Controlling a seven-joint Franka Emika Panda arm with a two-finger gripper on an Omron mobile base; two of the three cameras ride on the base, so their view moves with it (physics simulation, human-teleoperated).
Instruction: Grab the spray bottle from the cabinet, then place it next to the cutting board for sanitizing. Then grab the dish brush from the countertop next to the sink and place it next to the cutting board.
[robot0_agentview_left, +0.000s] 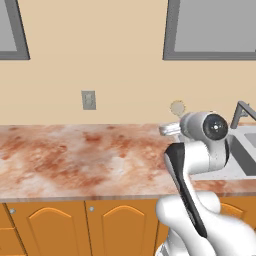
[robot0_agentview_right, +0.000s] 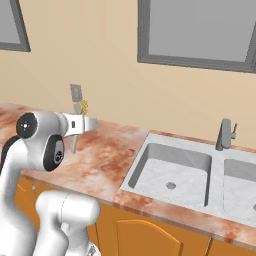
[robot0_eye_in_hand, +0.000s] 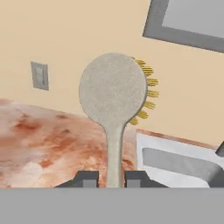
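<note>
My gripper (robot0_eye_in_hand: 114, 180) is shut on the thin cream handle of the dish brush (robot0_eye_in_hand: 113, 89). The brush is lifted above the countertop (robot0_agentview_left: 75, 155), upright in the hand view, its rounded pale head up and yellow bristles on the far side. In the right base view the dish brush (robot0_agentview_right: 77, 107) stands in front of the wall, and my gripper (robot0_agentview_right: 79, 125) holds it left of the sink (robot0_agentview_right: 170, 170). In the left base view the brush head (robot0_agentview_left: 177, 107) pokes up behind my arm, above the gripper (robot0_agentview_left: 170, 130). The spray bottle, the cabinet and the cutting board are out of view.
A curved grey faucet (robot0_agentview_right: 225, 135) rises behind the sink's basins. A wall outlet (robot0_agentview_left: 88, 100) sits on the beige wall above the marbled counter. Grey-framed windows (robot0_agentview_right: 200, 30) hang higher up. Orange doors run below the counter edge.
</note>
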